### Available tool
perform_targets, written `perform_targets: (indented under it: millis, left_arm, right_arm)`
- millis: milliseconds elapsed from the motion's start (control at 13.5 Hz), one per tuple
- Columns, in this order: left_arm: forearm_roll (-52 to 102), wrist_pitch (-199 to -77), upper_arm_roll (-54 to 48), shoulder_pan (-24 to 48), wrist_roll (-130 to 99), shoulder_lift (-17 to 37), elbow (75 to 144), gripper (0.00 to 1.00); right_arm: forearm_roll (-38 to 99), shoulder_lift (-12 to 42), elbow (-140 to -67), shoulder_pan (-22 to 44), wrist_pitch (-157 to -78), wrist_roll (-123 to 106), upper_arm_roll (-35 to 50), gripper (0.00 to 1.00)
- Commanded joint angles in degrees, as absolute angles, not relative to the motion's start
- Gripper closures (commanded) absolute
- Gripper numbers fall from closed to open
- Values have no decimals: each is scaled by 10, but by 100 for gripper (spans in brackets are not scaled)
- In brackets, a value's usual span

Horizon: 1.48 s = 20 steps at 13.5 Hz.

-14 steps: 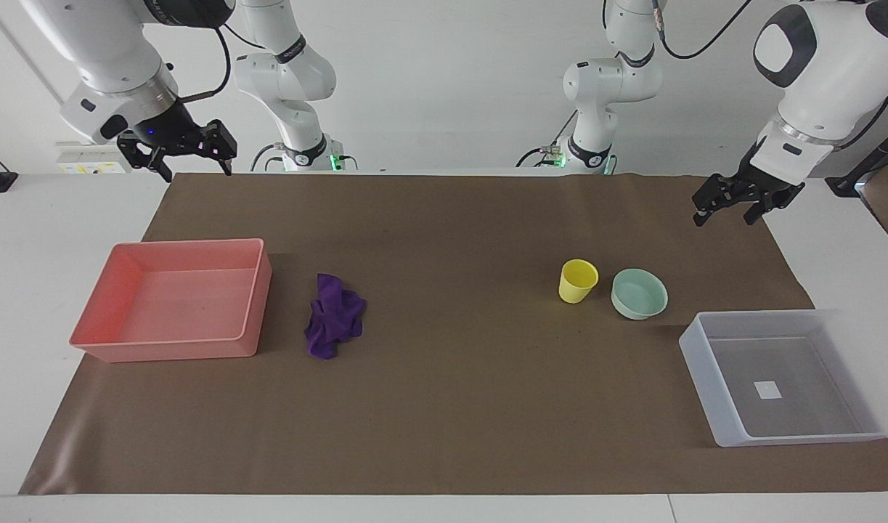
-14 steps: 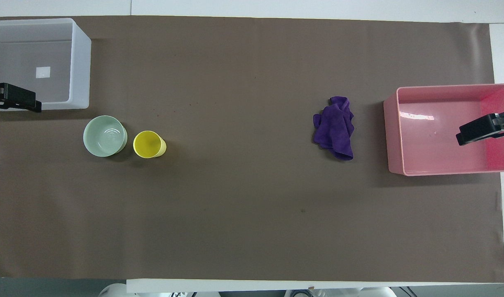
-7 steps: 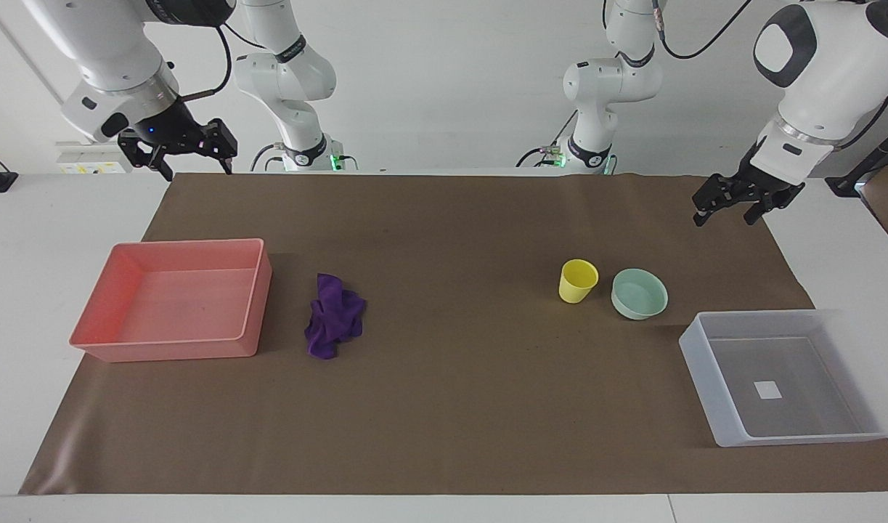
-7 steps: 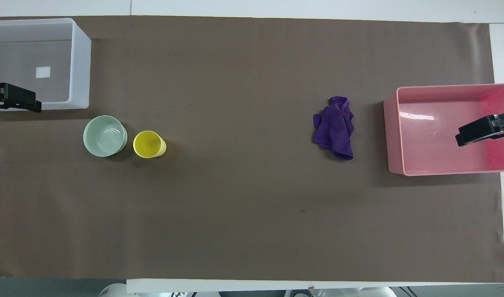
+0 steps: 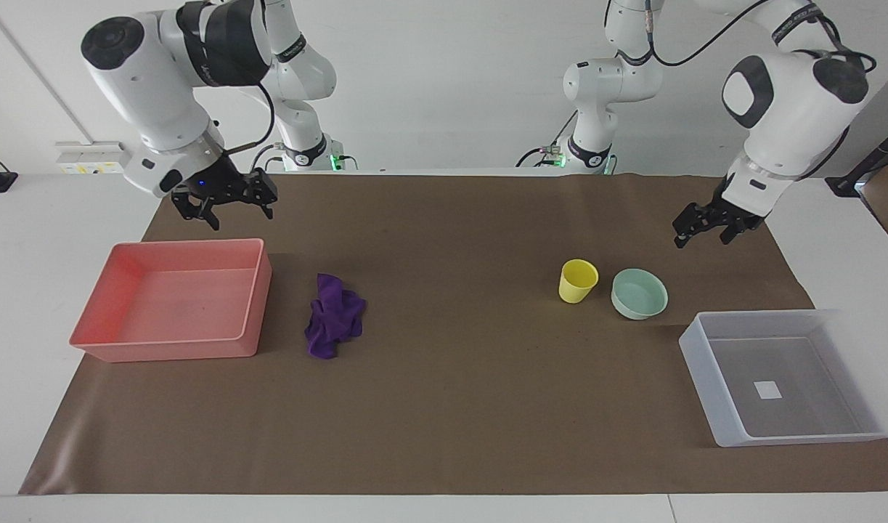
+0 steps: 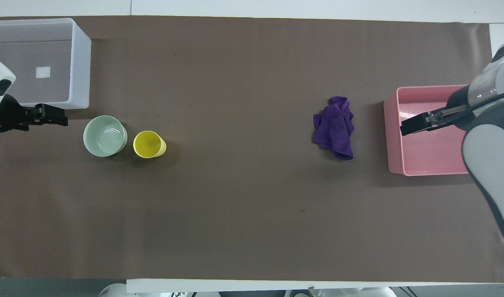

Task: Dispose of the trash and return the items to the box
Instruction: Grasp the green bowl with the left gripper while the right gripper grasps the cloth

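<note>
Brown paper (image 5: 458,407) covers the white table (image 5: 22,240) from end to end, with a plain white wall rising at the robots' side.

Both grippers hang in the air above the table. The right gripper (image 5: 224,205) is up over the salmon-pink bin (image 5: 256,290), its fingers spread apart and holding nothing. The left gripper (image 5: 705,226) hovers over bare paper at the left arm's end, above a spot about as far from the robots as the bowl; its fingers also look parted and carry nothing.

Next come the small things. The yellow cup (image 5: 578,281) stands upright with the mint-green bowl (image 5: 639,293) just beside it on the left arm's side, a narrow gap between them. At about the same depth, toward the right arm's end, the purple cloth (image 5: 333,316) lies crumpled on the paper, close to the pink bin's wall but apart from it.

Farthest from the robots sits the translucent box (image 5: 698,367) with its white square mark (image 5: 767,390), at the left arm's end, near the bowl but not touching it.
</note>
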<state>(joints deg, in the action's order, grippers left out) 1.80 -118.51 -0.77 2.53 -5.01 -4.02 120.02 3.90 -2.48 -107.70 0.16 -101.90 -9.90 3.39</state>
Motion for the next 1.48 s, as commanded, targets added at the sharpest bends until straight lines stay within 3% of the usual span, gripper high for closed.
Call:
perform_targets:
  millis: [0, 296, 370, 444, 519, 667, 741, 889, 963, 1185, 1407]
  left_arm:
    - [10, -1311, -9, 27, -78, -1, 1265, 0]
    - [10, -1361, -10, 25, -79, 33, 1281, 1]
    - [10, -1376, -9, 27, -83, 39, 1295, 14]
    - [10, -1389, -9, 30, -97, 40, 1305, 59]
    - [10, -1391, -9, 29, -88, 42, 1310, 95]
    - [10, -1396, -9, 28, -79, 51, 1309, 100]
    - [10, -1393, -9, 29, -79, 52, 1305, 100]
    - [10, -1349, -8, 26, -78, 53, 1278, 100]
    - [10, -1310, -8, 28, -78, 46, 1261, 100]
    - [10, -1164, -10, 32, -81, 28, 1168, 100]
    - [37, -1100, -3, 19, -79, 67, 1053, 100]
  right_arm:
    - [48, -4, -1134, 29, -1113, -105, 35, 0]
    - [48, 75, -1162, 61, -1232, -105, 35, 1]
    - [48, 89, -1170, 67, -1258, -105, 35, 1]
    - [48, 105, -1171, 68, -1277, -105, 35, 1]
    - [48, 125, -1172, 69, -1293, -105, 35, 2]
    - [48, 153, -1172, 78, -1333, -105, 35, 9]
    - [48, 161, -1173, 82, -1341, -105, 35, 22]
    - [48, 161, -1173, 83, -1333, -104, 35, 63]
    - [48, 161, -1173, 81, -1333, -104, 35, 76]
    - [48, 148, -1169, 80, -1325, -104, 35, 94]
    - [47, 100, -1159, 78, -1274, -103, 33, 97]
